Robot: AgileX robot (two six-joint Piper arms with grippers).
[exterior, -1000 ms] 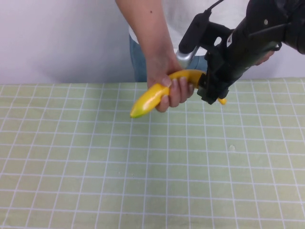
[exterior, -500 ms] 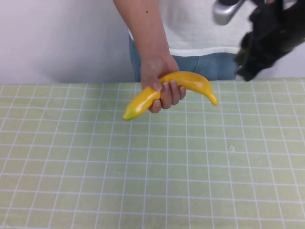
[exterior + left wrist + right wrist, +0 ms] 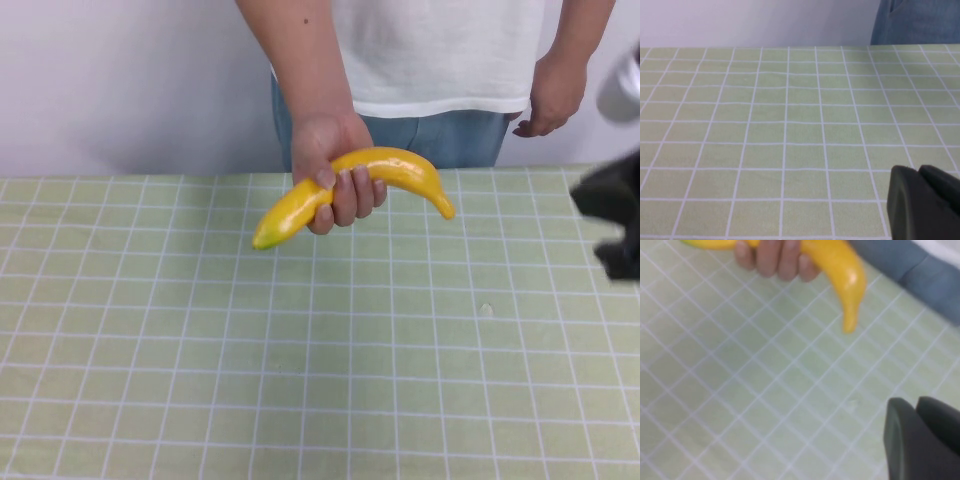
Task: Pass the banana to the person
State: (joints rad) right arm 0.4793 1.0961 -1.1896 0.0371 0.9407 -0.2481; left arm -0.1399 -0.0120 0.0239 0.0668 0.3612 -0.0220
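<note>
The person (image 3: pixel 440 60) stands behind the table in a white T-shirt and blue jeans. One bare hand (image 3: pixel 335 165) grips the glossy yellow banana (image 3: pixel 405 170) round its middle, above the far part of the table. The banana also shows in the right wrist view (image 3: pixel 842 270) with the person's fingers round it. My right gripper (image 3: pixel 612 225) is a dark blurred shape at the right edge, well clear of the banana; in its wrist view (image 3: pixel 917 405) the fingers lie together, empty. My left gripper (image 3: pixel 917 172) is shut and empty over bare cloth.
A light green tablecloth with a white grid (image 3: pixel 300 350) covers the whole table. A plain pale wall (image 3: pixel 120 80) runs behind it. The person's other hand (image 3: pixel 550 95) hangs at the far right. The person's jeans (image 3: pixel 915 22) show in the left wrist view.
My right gripper, shut on the banana's end a second ago, has let go and swung away to the right edge. The person's hand now holds the banana alone, slightly lower and left.
</note>
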